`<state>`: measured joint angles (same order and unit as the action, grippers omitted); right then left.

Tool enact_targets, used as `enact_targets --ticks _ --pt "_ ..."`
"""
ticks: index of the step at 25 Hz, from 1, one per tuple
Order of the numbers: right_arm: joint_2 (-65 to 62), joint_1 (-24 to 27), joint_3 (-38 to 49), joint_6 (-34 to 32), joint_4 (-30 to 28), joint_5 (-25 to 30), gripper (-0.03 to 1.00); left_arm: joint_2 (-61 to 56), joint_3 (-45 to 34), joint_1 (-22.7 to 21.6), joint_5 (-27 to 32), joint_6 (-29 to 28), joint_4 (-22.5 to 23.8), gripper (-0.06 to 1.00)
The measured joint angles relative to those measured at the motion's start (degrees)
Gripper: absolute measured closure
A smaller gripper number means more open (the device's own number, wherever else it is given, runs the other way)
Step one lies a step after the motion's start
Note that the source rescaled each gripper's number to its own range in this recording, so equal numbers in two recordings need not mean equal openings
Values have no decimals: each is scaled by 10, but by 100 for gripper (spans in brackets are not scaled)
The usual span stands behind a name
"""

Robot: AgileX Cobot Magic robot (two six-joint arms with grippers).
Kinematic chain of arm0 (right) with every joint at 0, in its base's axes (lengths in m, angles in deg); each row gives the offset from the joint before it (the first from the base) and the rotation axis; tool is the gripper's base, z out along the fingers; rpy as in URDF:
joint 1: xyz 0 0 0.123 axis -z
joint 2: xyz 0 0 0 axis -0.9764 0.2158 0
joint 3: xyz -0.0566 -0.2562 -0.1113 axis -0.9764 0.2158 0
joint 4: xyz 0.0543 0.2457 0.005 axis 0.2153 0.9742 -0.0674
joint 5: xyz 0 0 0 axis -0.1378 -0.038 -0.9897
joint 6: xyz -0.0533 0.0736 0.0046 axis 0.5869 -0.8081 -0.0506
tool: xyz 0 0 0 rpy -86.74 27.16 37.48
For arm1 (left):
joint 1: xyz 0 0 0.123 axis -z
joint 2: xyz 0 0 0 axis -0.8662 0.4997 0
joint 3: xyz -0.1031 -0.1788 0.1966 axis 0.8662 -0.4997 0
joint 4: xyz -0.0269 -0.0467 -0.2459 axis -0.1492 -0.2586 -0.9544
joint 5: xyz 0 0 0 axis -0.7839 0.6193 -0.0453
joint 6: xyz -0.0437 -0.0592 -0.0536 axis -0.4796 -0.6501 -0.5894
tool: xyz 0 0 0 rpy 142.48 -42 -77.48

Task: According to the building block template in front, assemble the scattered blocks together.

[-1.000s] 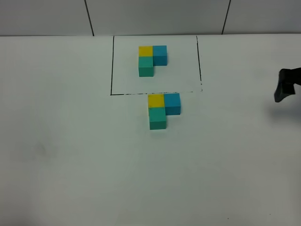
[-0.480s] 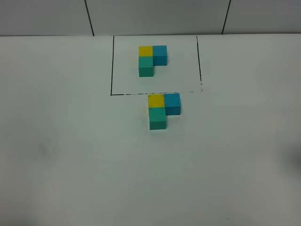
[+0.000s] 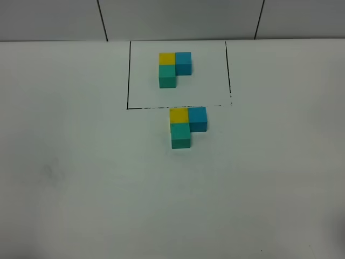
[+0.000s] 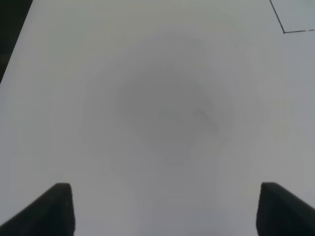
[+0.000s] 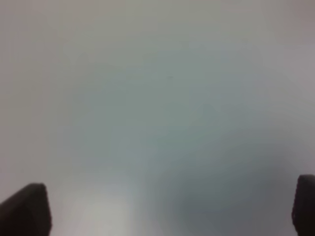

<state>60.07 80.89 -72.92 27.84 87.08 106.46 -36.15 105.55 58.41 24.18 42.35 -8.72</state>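
Observation:
The building block template (image 3: 173,69) is an L of yellow, blue and teal-green cubes inside a thin black-lined rectangle (image 3: 128,81) at the back of the table. Just in front of the frame, the loose yellow block (image 3: 178,115), blue block (image 3: 197,118) and teal-green block (image 3: 180,135) touch one another in the same L shape. Neither arm shows in the exterior high view. My left gripper (image 4: 165,209) is open over bare table, with a corner of the black frame (image 4: 284,30) in its view. My right gripper (image 5: 165,209) is open over bare, blurred table.
The white table (image 3: 81,178) runs to a tiled wall (image 3: 178,19) at the back. A faint round shadow (image 4: 172,113) lies on the table under the left wrist camera.
The right gripper, seen at the right edge a second ago, has withdrawn out of the exterior high view. The blocks have not moved.

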Motion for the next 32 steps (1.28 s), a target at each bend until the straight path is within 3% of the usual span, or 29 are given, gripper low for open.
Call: enact_targets --ticks 5,17,32 --pt "-88 -8 27 -11 0 32 -3 0 0 0 0 0 0 19" --pt "-253 -8 44 -21 0 36 -3 0 0 0 0 0 0 19" --pt "-277 -59 44 -50 -11 37 -3 0 0 0 0 0 0 19"
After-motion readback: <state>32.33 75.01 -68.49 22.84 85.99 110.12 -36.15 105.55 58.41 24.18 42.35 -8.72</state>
